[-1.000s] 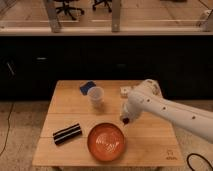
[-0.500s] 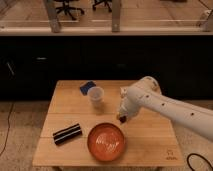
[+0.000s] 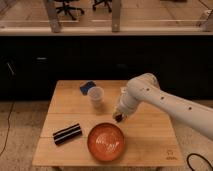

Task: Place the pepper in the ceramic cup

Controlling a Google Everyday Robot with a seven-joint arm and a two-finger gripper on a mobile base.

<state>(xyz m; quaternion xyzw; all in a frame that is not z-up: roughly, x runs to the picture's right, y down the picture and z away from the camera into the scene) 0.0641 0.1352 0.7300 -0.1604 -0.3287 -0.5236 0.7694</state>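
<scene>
The whitish ceramic cup stands upright on the wooden table, left of centre. My gripper hangs at the end of the white arm, right of the cup and just above the far rim of the orange bowl. A small dark-red thing, the pepper, sticks out at its tip, held above the table. The gripper is about a cup's width from the cup and is not over it.
A black striped block lies at the front left of the table. A blue item lies just behind the cup. A dark counter runs behind the table, and a cable lies on the floor at the left.
The arm has swung a little to the left, carrying the gripper and the pepper closer to the cup. The cup, bowl and block have not moved.
</scene>
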